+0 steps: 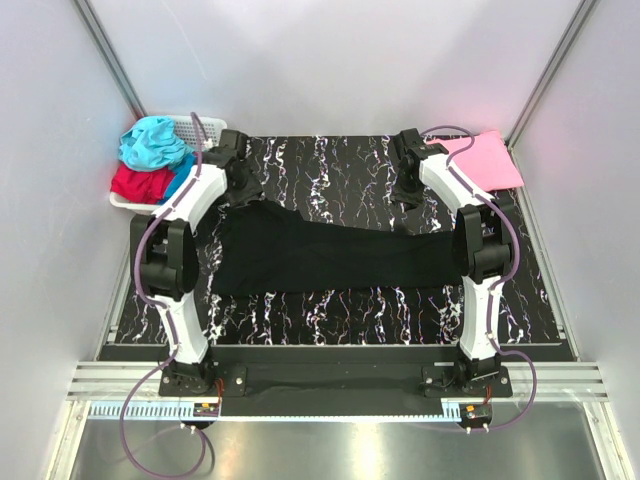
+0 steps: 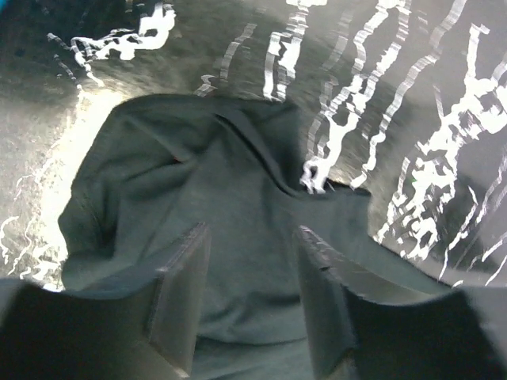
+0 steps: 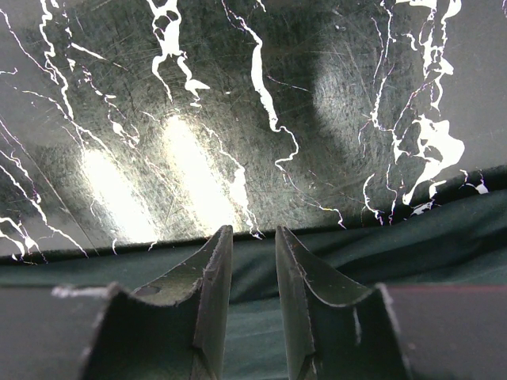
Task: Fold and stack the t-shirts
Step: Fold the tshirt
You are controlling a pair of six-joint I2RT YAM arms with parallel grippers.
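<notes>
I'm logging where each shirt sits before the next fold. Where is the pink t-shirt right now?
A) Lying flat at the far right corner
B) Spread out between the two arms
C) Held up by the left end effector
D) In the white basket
A: the pink t-shirt lies flat at the far right corner, while the black t-shirt is the one spread between the arms.

Mat (image 1: 340, 165): black, marbled with white veins.
Black shirt (image 1: 320, 255) on it: plain; it reads dark green-grey in both wrist views.
Pink shirt (image 1: 488, 160), far right: plain.
Basket (image 1: 200, 128), far left: white lattice.
In the basket: teal shirt (image 1: 152, 142), red shirt (image 1: 138, 183), blue shirt (image 1: 183, 182), no pattern seen on any.
Arms (image 1: 195, 195): white shells, black joints.
Cables (image 1: 450, 127): purple.
Walls (image 1: 320, 60): pale grey.
Ledge (image 1: 320, 445), near: silver metal.
</notes>
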